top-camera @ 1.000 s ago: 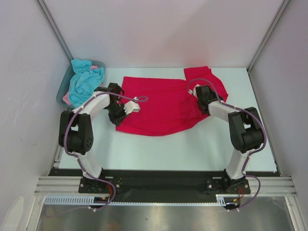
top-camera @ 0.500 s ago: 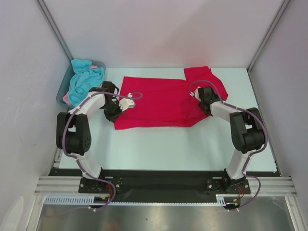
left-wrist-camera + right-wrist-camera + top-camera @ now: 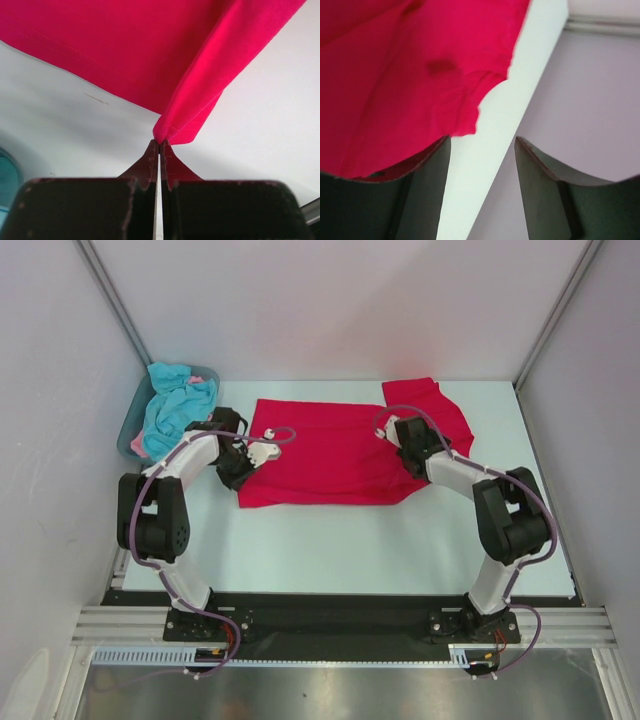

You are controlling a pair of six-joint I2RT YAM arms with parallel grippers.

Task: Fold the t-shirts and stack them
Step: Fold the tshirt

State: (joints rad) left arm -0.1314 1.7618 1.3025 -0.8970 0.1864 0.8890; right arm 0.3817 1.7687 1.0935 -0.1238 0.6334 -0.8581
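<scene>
The red t-shirt (image 3: 330, 455) now lies narrower, and the right hand (image 3: 482, 143) has shifted left.

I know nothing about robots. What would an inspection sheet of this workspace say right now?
Surface: pale, flat table.
Job's things: red t-shirt spread out on the far half, one sleeve sticking out at the far right; turquoise t-shirt crumpled in the tub, with a bit of pink cloth beside it.
Clutter: grey-blue tub at the far left corner; nothing else seen.
Grippers: left gripper shut on a corner of the red t-shirt; right gripper open, red cloth below it.
Cables: purple cables run along both arms and loop over the shirt.
Surroundings: plain pale walls with metal frame posts.
</scene>
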